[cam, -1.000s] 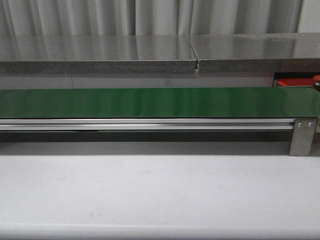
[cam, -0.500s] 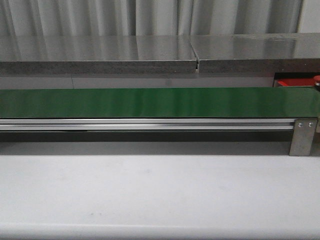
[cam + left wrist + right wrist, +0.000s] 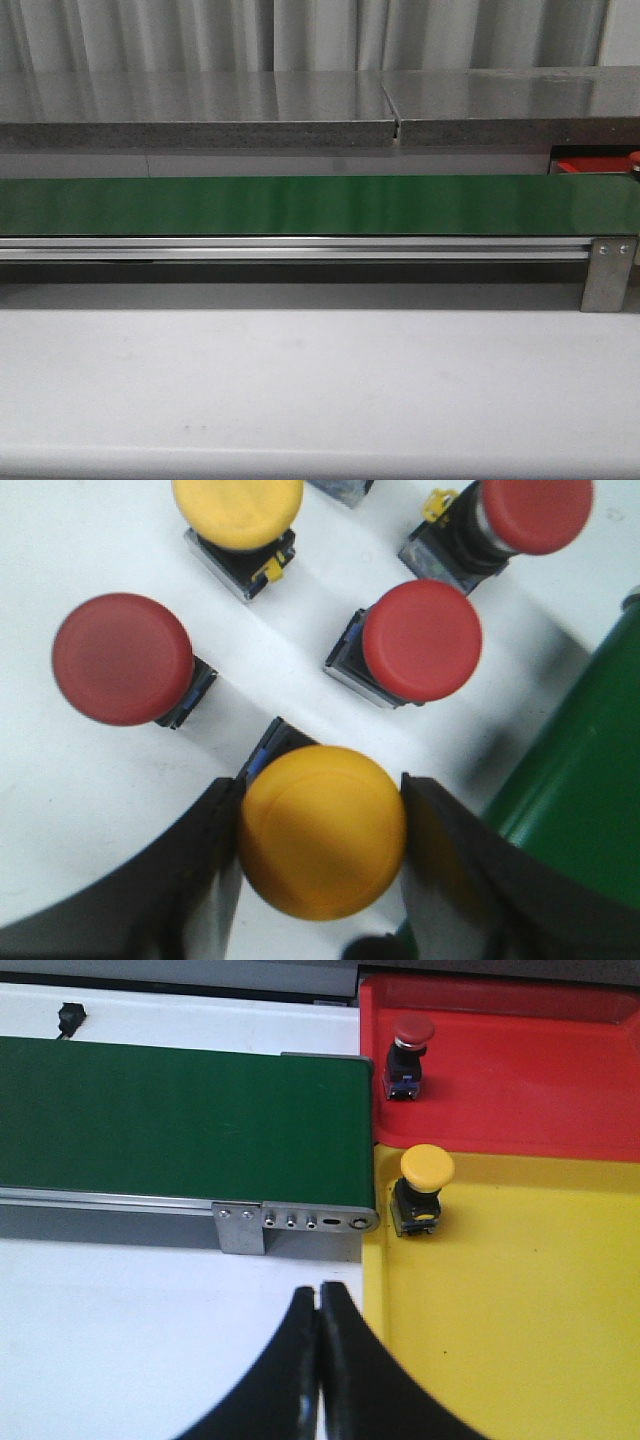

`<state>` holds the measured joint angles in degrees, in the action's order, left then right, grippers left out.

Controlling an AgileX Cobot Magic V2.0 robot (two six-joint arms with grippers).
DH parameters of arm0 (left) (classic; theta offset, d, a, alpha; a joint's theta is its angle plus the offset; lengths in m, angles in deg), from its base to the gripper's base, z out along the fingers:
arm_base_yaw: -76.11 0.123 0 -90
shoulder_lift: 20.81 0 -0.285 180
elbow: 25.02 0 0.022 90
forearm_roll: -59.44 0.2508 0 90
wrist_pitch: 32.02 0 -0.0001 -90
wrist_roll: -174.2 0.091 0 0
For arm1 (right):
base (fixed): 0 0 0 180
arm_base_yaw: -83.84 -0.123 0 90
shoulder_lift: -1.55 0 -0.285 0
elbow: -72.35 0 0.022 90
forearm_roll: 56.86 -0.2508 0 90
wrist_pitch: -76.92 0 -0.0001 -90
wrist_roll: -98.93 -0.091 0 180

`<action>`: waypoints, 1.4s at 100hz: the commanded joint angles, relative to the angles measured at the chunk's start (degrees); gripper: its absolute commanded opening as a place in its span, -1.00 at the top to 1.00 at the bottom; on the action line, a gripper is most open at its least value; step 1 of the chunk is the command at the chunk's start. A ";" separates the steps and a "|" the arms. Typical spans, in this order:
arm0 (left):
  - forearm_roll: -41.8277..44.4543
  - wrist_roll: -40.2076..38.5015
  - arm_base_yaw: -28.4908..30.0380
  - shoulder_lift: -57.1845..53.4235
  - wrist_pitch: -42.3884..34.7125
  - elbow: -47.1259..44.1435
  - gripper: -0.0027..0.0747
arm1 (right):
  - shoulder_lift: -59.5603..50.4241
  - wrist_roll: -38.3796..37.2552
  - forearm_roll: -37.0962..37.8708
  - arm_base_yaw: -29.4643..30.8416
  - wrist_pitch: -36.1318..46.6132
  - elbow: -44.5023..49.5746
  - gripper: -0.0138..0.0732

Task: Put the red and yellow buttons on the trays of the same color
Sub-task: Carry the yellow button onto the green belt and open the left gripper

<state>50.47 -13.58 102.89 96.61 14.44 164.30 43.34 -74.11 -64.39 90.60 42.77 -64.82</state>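
Observation:
In the left wrist view my left gripper (image 3: 322,832) is shut on a yellow button (image 3: 320,825), both fingers touching its cap. Near it on the white table stand three red buttons (image 3: 122,658), (image 3: 422,640), (image 3: 536,510) and another yellow button (image 3: 238,508). In the right wrist view my right gripper (image 3: 320,1292) is shut and empty over the white table, beside the yellow tray (image 3: 520,1310). A yellow button (image 3: 427,1167) stands on that tray, and a red button (image 3: 412,1032) on the red tray (image 3: 540,1080). Neither gripper shows in the front view.
The long green belt (image 3: 300,204) crosses the front view on a metal rail; its end (image 3: 300,1120) meets both trays. A corner of the red tray (image 3: 590,166) shows at the far right. The belt edge (image 3: 590,780) lies right beside my left gripper.

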 commanded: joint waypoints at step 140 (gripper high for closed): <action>-3.34 1.56 -11.59 -10.21 -3.97 -4.00 -0.40 | -0.01 0.12 0.21 0.07 3.77 -1.46 0.95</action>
<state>48.58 -12.22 91.61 88.86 13.23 158.55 43.34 -74.11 -64.39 90.60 42.77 -64.82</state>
